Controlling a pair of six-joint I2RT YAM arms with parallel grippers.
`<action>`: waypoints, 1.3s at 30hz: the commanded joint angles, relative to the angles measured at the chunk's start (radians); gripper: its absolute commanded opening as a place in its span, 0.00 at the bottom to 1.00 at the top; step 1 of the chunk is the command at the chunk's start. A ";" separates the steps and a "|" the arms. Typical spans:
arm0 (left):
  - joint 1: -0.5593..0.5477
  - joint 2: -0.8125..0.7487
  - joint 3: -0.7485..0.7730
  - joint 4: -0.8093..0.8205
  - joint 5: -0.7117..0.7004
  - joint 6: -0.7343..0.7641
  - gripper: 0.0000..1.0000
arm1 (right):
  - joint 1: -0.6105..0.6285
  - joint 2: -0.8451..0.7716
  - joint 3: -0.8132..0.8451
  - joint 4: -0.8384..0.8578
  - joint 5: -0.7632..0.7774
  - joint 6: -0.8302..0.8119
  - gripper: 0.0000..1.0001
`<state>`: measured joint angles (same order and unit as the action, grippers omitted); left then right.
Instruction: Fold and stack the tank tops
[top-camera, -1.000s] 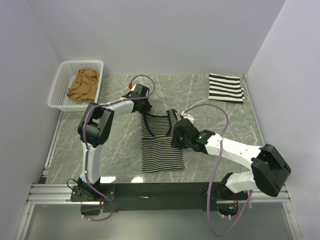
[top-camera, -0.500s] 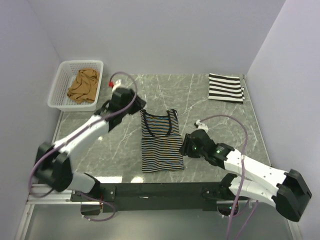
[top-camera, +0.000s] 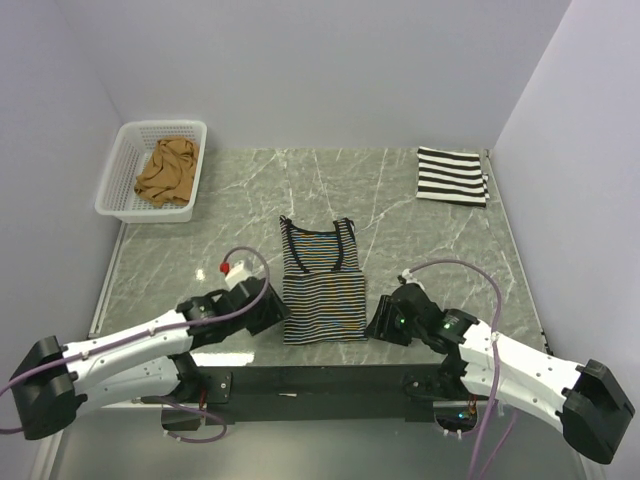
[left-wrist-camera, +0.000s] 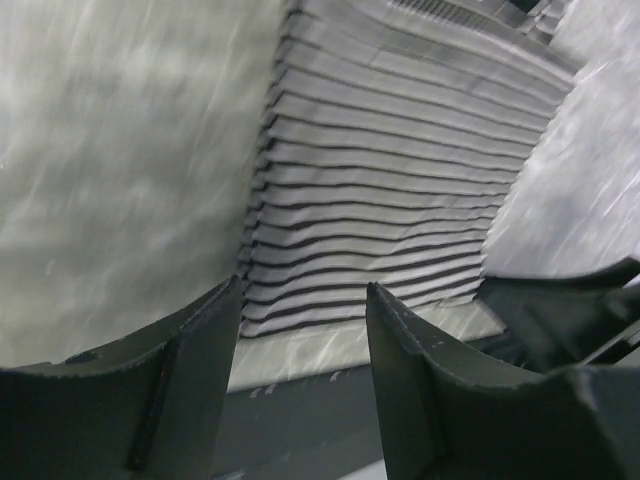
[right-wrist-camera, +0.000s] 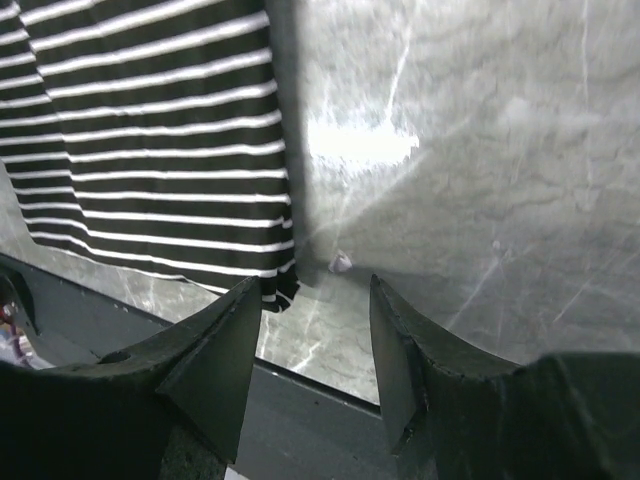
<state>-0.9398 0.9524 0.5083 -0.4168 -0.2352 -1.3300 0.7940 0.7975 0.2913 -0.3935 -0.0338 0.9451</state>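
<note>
The thin dark multicolour striped tank top (top-camera: 322, 285) lies flat in the middle of the table, straps pointing away. My left gripper (top-camera: 277, 312) sits low at its near left hem corner, open and empty; in the left wrist view the hem (left-wrist-camera: 380, 220) lies just beyond the gripper (left-wrist-camera: 300, 345). At the near right hem corner my right gripper (top-camera: 379, 322) also stands open with nothing in it; the right wrist view has the hem corner (right-wrist-camera: 160, 160) just left of the gripper (right-wrist-camera: 315, 335). The bold black-and-white tank top (top-camera: 452, 176) lies folded at the back right. A crumpled tan tank top (top-camera: 167, 170) sits in the basket.
The white mesh basket (top-camera: 124, 150) stands at the back left corner. The table's dark front rail (top-camera: 320, 382) runs just on the near side of both grippers. Walls close the table on the left, back and right. A small white speck (right-wrist-camera: 340, 263) lies on the marble by the right hem corner.
The left arm swung from the top's left strap down to the near left hem corner, and its gripper opened. My right gripper slid from the top's right side to the near right corner.
</note>
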 joint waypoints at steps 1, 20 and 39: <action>-0.057 -0.067 -0.057 -0.060 -0.027 -0.130 0.58 | 0.008 -0.026 -0.027 0.030 -0.032 0.040 0.55; -0.192 0.020 -0.085 -0.077 -0.035 -0.241 0.52 | 0.074 0.072 -0.060 0.062 -0.018 0.089 0.33; -0.194 0.100 -0.149 0.072 -0.049 -0.270 0.21 | 0.080 0.057 -0.044 0.039 0.017 0.081 0.10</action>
<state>-1.1278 1.0439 0.3779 -0.3553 -0.2485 -1.5864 0.8661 0.8635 0.2440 -0.2787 -0.0605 1.0393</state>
